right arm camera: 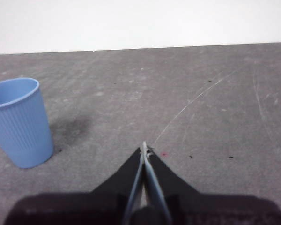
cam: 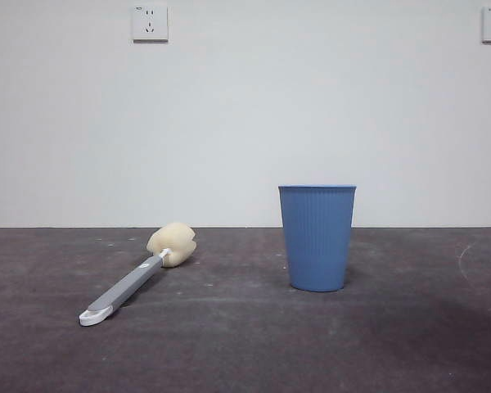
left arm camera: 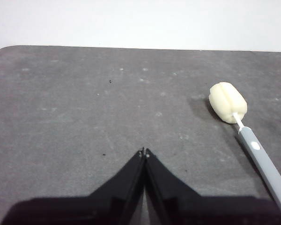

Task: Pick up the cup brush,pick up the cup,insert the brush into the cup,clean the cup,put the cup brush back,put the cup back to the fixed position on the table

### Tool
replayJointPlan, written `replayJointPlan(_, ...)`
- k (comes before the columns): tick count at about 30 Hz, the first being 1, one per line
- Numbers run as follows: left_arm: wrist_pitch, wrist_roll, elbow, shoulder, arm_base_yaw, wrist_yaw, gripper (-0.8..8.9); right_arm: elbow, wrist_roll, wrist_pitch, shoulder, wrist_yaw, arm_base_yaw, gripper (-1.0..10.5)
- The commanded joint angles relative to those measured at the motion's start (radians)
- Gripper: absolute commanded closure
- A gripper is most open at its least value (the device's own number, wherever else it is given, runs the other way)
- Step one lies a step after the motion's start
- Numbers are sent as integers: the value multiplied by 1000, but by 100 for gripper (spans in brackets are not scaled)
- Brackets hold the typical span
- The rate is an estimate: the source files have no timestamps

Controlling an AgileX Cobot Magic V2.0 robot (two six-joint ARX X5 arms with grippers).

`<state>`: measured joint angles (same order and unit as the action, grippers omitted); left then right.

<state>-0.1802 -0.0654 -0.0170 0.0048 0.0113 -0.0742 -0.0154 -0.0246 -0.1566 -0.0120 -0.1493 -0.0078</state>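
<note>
While nothing is yet grasped, the cup brush [cam: 139, 277] lies flat on the desk [cam: 245, 352] at left, the blue cup [cam: 317, 237] upright well apart; both the left gripper [left arm camera: 144, 152] and right gripper [right arm camera: 144, 147] hover closed, empty. Picking up the brush comes first, needing opened jaws over its handle, whose looped end the left wrist view crops.

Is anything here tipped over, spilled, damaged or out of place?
Nothing stands out. The cup stands upright on the table, and the cup brush lies flat apart from it. Both end effectors, left and right, are shut and hold nothing.
</note>
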Motion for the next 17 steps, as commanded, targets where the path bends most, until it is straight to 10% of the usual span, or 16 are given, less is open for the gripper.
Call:
replayJointPlan(1,7,-47,14,-2,3,-7,817,11,-56,-1,0,-2,1,946)
replayJointPlan(17,-75,-185,-116,2,3,-62,820,-86,-247,-2,-8,-41,2,958)
